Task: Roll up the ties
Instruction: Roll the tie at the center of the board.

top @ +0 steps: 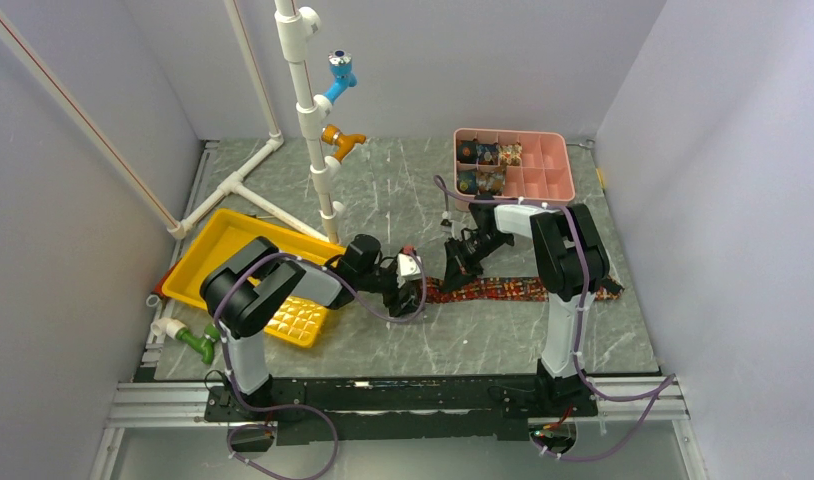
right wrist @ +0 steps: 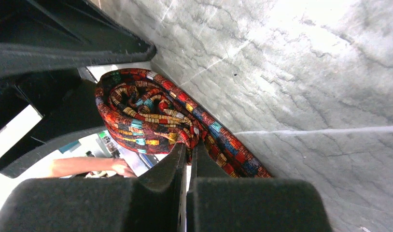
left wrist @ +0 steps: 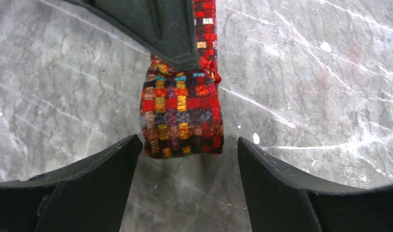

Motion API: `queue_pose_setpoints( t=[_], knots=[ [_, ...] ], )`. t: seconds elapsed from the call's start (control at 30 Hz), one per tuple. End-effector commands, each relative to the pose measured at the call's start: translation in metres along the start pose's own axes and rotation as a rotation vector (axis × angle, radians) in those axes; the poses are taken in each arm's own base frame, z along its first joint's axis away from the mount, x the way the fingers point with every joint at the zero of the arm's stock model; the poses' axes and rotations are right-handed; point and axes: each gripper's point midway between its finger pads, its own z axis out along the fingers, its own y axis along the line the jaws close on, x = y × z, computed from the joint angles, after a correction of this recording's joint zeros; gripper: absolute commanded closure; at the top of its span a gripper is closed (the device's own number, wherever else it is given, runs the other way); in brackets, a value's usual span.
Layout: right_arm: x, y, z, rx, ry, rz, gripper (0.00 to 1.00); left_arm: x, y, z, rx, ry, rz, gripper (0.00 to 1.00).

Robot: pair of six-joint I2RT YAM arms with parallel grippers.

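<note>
Both end effectors meet at one end of the tie in the top view: left end effector on its left, right end effector just behind it. The flat strip runs away rightward across the tabletop, so I judge the rolling must travel right along that axis.

From my left wrist, the left fingers stand wide apart, holding nothing. The started roll sits just ahead between them, and the strip leads straight away beyond it, under one of my right fingers.

From my right wrist, the right end effector is closed, its tips apparently nipping the roll's outer layer. The strip trails off down and right.
</note>
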Motion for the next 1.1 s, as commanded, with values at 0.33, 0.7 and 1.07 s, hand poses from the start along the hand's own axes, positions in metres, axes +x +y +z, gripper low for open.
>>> queue_pose_setpoints(
  t=[0.33, 0.7, 1.07],
  knots=[
    [0.007, -0.068, 0.012, 0.268, 0.01, -0.05, 1.0, -0.007, -0.02, 0.037, 0.053, -0.158, -0.12, 0.29],
    [-0.005, -0.018, -0.016, 0.107, -0.048, -0.091, 0.76, 0.053, -0.016, 0.024, -0.033, 0.151, -0.061, 0.77],
    [-0.005, 0.057, -0.046, -0.184, -0.096, -0.079, 0.4, 0.074, -0.01, 0.016, -0.053, 0.338, -0.083, 0.74]
  ],
)
